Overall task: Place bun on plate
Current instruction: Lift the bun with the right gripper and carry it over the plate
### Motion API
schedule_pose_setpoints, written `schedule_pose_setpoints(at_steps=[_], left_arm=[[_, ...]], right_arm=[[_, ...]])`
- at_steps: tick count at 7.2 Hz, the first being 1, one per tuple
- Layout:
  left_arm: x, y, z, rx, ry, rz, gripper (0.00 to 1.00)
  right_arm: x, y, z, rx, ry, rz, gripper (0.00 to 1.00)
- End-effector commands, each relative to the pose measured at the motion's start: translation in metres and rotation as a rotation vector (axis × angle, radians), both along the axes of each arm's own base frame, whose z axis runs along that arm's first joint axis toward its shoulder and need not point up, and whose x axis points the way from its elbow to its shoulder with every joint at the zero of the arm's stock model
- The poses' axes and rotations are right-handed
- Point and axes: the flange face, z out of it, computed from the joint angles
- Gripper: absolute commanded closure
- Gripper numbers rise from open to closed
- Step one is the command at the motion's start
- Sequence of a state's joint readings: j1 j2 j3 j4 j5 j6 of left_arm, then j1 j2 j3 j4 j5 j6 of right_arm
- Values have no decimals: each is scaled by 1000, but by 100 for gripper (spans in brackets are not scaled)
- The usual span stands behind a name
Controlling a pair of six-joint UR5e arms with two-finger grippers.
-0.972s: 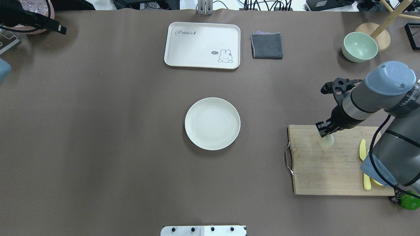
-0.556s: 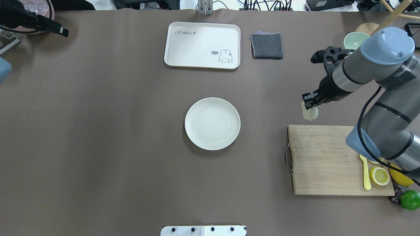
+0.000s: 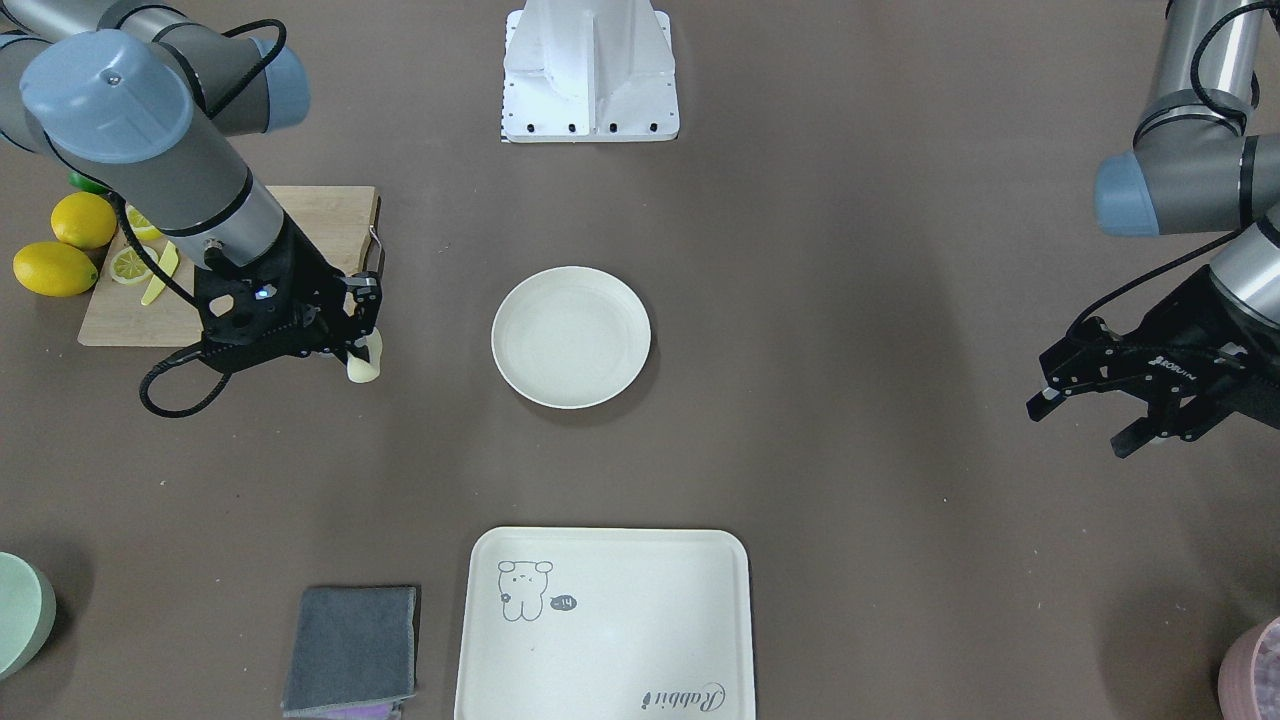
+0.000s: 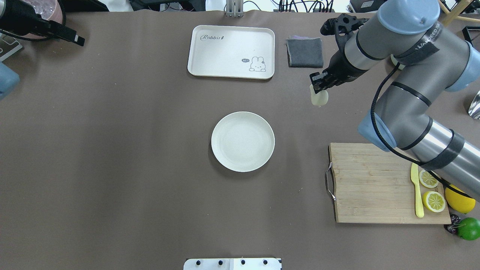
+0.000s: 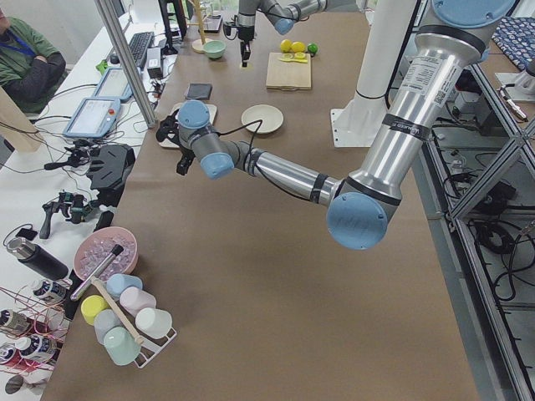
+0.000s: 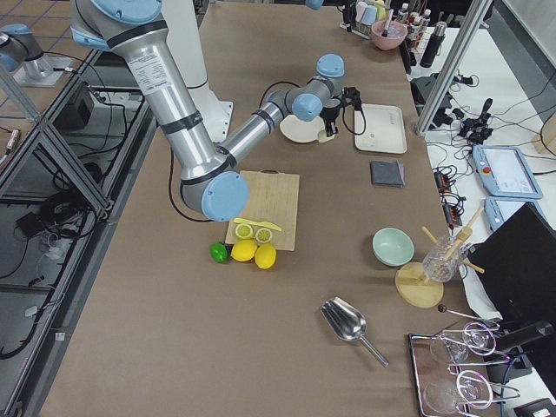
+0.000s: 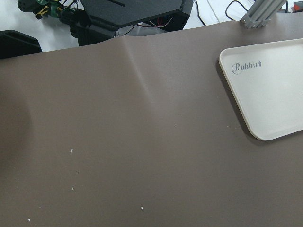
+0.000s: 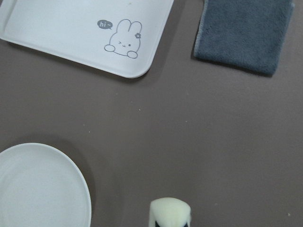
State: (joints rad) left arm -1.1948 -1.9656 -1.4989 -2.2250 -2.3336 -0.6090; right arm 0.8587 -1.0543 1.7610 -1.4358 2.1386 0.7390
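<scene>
The bun (image 4: 319,98) is a small pale cream lump held above the table, and my right gripper (image 4: 318,90) is shut on it from above. It hangs to the right of and beyond the plate (image 4: 242,141), a round off-white dish with nothing on it in the middle of the table. In the front view the bun (image 3: 364,367) sits under the right gripper (image 3: 360,345), left of the plate (image 3: 571,336). The right wrist view has the bun (image 8: 170,213) at its bottom edge and the plate (image 8: 38,184) at lower left. My left gripper (image 3: 1085,425) hovers open and holds nothing, far from the plate.
A cream tray (image 4: 231,51) with a rabbit drawing and a folded grey cloth (image 4: 305,51) lie at the far side. A wooden cutting board (image 4: 375,183) at the right carries a yellow knife (image 4: 416,191) and lemon halves (image 4: 434,200); whole lemons and a lime (image 4: 468,228) lie beside it.
My right arm lifted the bun off the cutting board and carried it away from the board, leftward and farther out, to a spot near the grey cloth. The left arm barely shifted.
</scene>
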Motion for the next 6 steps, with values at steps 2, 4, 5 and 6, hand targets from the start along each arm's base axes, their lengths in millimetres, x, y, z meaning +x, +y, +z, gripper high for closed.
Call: schedule_pose_setpoints(at_steps=[2, 4, 5, 6], left_arm=[[8, 3, -6, 13, 6, 13, 3], [8, 4, -7, 17, 8, 13, 3], [8, 4, -5, 15, 7, 13, 3], [7, 5, -5, 13, 7, 8, 3]], right_arm=[[-76, 10, -54, 63, -18, -66, 100], [-109, 28, -61, 103, -26, -91, 100], [-135, 37, -57, 143, -28, -93, 100], [-159, 49, -50, 162, -29, -109, 100]])
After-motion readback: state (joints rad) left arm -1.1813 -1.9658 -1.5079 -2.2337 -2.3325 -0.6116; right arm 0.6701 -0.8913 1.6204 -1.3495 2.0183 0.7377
